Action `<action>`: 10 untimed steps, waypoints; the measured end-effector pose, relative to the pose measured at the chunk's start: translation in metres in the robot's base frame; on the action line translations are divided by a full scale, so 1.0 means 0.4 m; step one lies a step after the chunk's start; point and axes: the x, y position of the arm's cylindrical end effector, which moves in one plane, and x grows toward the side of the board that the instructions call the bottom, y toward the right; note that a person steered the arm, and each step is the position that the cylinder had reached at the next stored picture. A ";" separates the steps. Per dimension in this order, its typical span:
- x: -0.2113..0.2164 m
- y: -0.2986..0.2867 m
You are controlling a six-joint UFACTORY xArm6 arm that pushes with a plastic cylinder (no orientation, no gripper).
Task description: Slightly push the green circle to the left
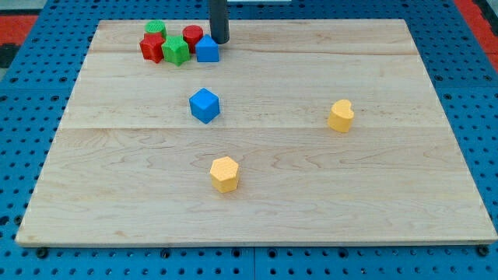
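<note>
Sitting top-left, round green circle (156,29), red-flanked.

1. Wooden surface (257,210), pale planks.
2. Near the top edge, toward the left corner, a tight bunch: green circle (155,29), red circle (193,36), red block (151,47), green block (176,51), blue block (207,50).
3. Blue cube (205,105) left of centre.
4. Yellow hexagon (224,173) lower middle; yellow block (341,115) toward the right edge.

Light: bright, even, from overhead.
Shadows: short and soft beneath each block.
Glare: faint sheen on the wooden board (257,148).
Focus: sharp throughout, no motion blur.
Distortion: no visible bowing along the board edges.
</note>
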 end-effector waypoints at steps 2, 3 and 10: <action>0.185 -0.143; 0.257 -0.196; -0.005 -0.316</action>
